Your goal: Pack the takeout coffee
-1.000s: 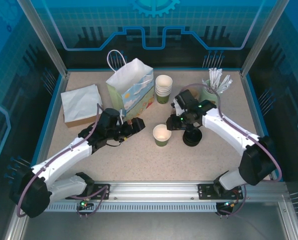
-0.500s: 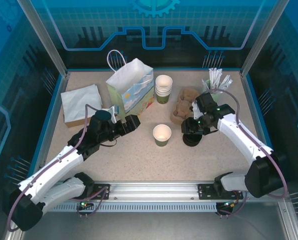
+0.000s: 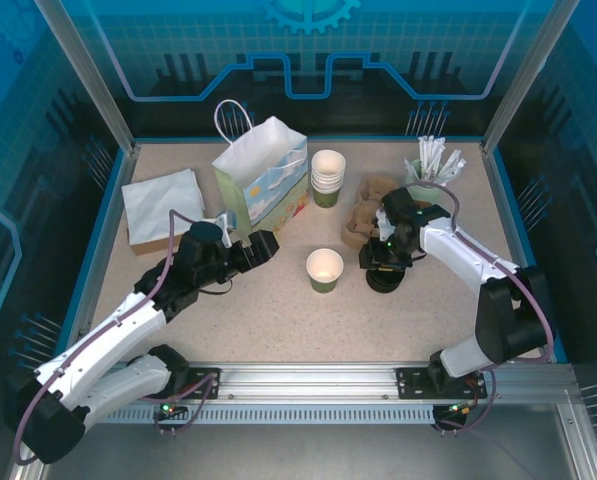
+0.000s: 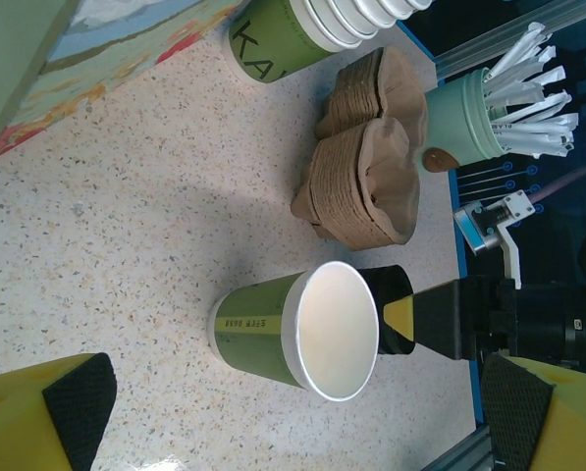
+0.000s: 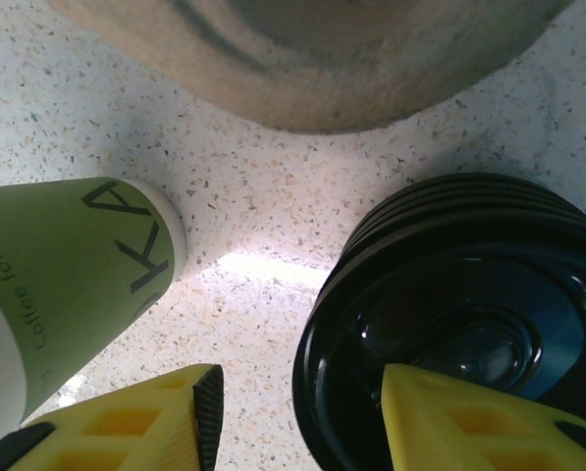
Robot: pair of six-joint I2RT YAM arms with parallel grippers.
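Near the middle of the table (image 3: 278, 310), a single green paper cup (image 3: 324, 270) is seen standing upright, mouth up and empty. Just to its right a stack of black lids (image 3: 383, 278) is placed, separated from the cup by a narrow strip of table. The right end effector (image 3: 380, 258) is positioned over the left rim of that stack. In the right wrist view its jaws are parted about halfway, with one finger (image 5: 126, 422) over the bare table between cup and lids and the other finger over the top lid. A gap is seen between the outer finger and the rim, so nothing is gripped; whether the other finger touches the lid cannot be told. The left end effector (image 3: 262, 246) is held to the left of the cup, well apart from it and aimed toward it, its jaws spread wide with nothing between them. Farther back, a stack of green cups (image 3: 327, 178) is set beside a white gift bag (image 3: 262, 180) standing mouth up, and brown molded-pulp cup carriers are stacked just behind the lids. A pale green holder of wrapped stirrers (image 3: 428, 168) is placed at the far right, and white napkins (image 3: 163, 205) at the far left
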